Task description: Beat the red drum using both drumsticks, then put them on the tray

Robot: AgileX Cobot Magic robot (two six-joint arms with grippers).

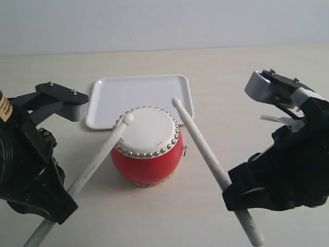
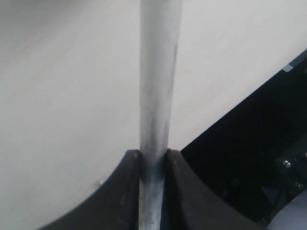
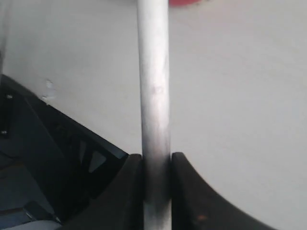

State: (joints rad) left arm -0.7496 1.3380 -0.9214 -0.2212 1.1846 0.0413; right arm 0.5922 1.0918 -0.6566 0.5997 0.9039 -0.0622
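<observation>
Pale wooden drumsticks (image 1: 200, 141), clamped by left gripper (image 1: 66, 194) and right gripper (image 1: 232, 189), poise over glossy red drum (image 1: 146, 157); beating step, next strike down, then far white plastic tray (image 1: 139, 92)

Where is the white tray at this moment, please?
In the exterior view the tray lies flat on the table, just behind the red drum and slightly left of centre.
</observation>
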